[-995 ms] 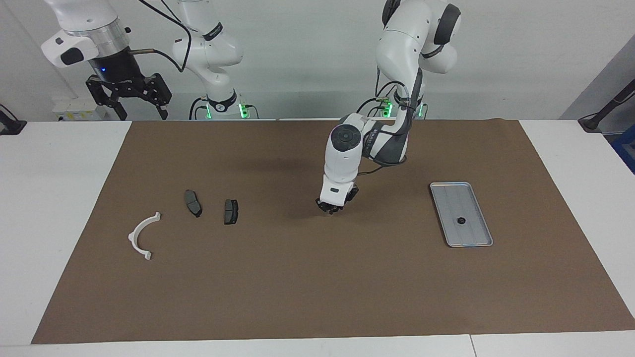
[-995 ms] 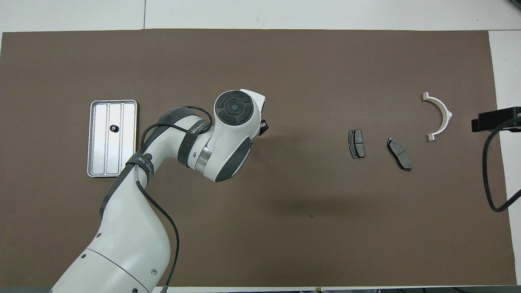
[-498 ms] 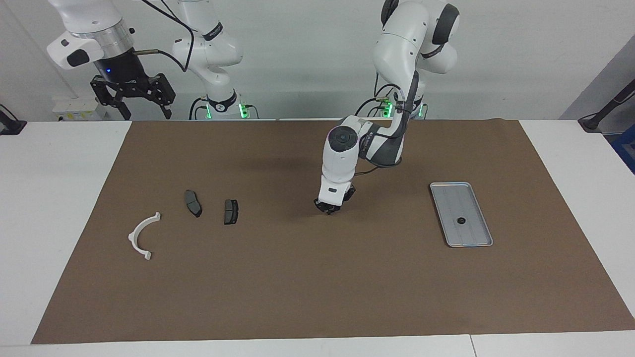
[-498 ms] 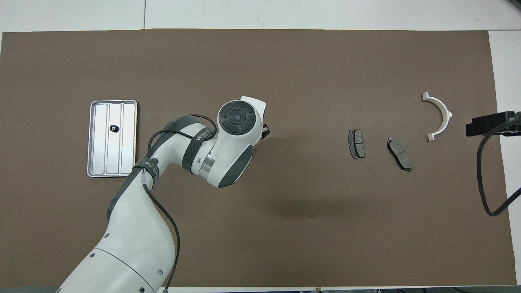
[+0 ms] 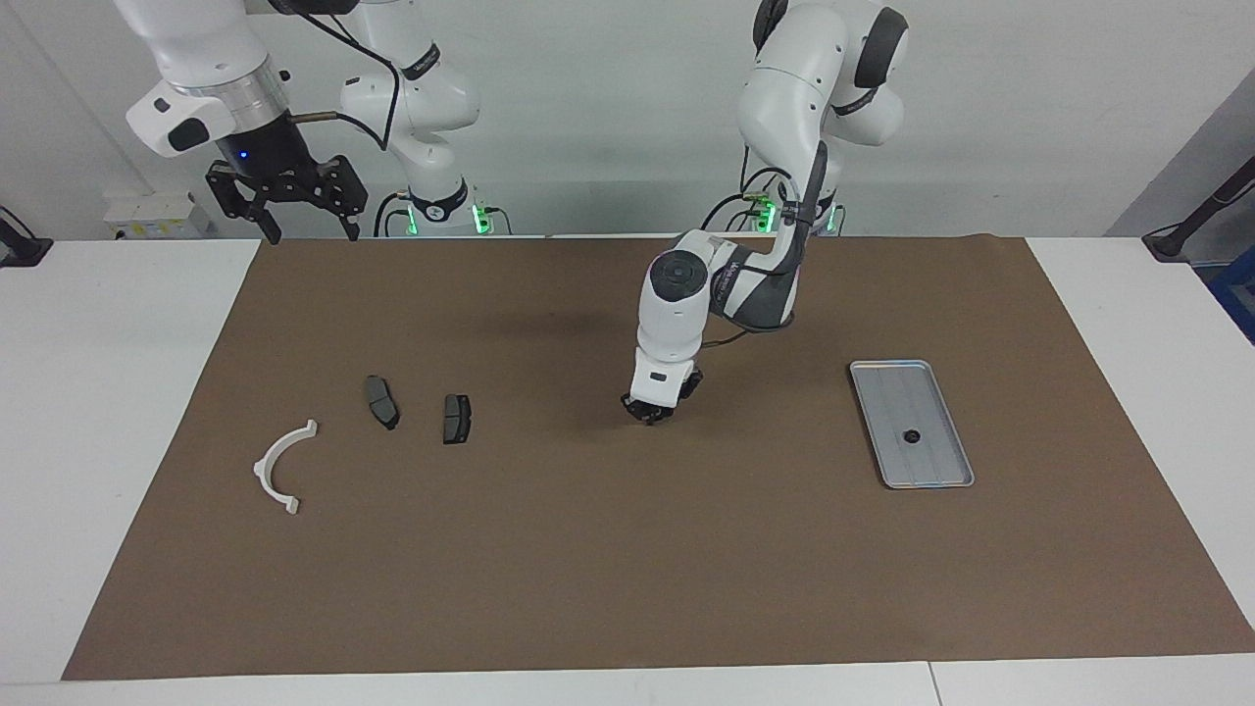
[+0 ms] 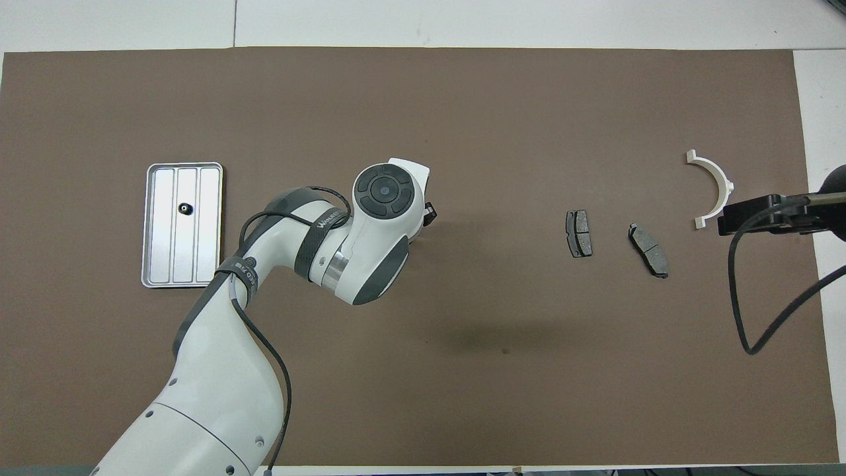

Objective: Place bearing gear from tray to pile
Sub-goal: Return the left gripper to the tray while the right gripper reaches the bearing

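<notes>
The small dark bearing gear (image 5: 912, 437) lies in the silver ridged tray (image 5: 936, 463) at the left arm's end of the mat; it also shows in the overhead view (image 6: 184, 209), in the tray (image 6: 209, 228). The pile sits toward the right arm's end: a white semicircular bracket (image 5: 282, 467) (image 6: 715, 188) and two dark brake pads (image 5: 381, 401) (image 5: 456, 418). My left gripper (image 5: 649, 413) hangs low over the bare middle of the mat, between tray and pile, mostly hidden under its wrist in the overhead view. My right gripper (image 5: 285, 210) is open and raised over the right arm's end of the mat.
A brown mat (image 5: 627, 569) covers most of the white table (image 5: 108, 392). The right arm's black cable (image 6: 747, 311) hangs over the mat's end beside the bracket. The left arm's forearm (image 6: 218, 370) spans the mat beside the tray.
The right gripper has moved in from the table's end to over the mat's end, near the bracket in the overhead view. The left gripper has hardly moved.
</notes>
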Motion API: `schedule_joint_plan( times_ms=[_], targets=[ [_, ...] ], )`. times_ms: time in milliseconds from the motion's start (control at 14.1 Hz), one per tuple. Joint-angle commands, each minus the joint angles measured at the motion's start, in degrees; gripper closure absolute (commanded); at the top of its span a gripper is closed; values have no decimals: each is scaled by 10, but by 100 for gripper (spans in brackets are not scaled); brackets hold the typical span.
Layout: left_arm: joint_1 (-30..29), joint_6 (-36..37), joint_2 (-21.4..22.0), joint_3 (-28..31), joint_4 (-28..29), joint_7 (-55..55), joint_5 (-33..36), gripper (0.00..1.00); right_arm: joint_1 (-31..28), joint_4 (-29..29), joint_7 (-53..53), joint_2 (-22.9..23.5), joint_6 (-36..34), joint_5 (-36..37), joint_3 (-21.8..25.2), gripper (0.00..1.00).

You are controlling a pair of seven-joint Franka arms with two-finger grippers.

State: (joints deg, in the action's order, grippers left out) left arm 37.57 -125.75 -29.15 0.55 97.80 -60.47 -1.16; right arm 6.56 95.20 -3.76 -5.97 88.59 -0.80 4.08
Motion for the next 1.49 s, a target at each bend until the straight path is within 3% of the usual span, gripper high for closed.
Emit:
schedule_joint_plan(
  times_ms=[0,142,355,711,924,1137,1422],
  targets=[
    [-24,48,36,12,5,-2,19,0,18,46,-36,-11,53,1,0,0],
    [-66,77,68,14,12,31,19,0,30,70,-60,-8,82,1,0,0],
    [-157,87,131,12,64,194,19,0,67,89,-139,3,117,1,-1,0],
    [-296,59,145,11,98,466,17,1,135,109,-281,47,173,1,-1,1],
    [-336,1,151,11,135,575,17,6,191,108,-378,100,222,8,0,1],
    [-343,-29,144,11,143,604,17,14,236,99,-459,163,279,11,0,1],
    [-345,-59,136,11,161,625,17,17,282,20,-563,255,299,10,0,2]
  ],
)
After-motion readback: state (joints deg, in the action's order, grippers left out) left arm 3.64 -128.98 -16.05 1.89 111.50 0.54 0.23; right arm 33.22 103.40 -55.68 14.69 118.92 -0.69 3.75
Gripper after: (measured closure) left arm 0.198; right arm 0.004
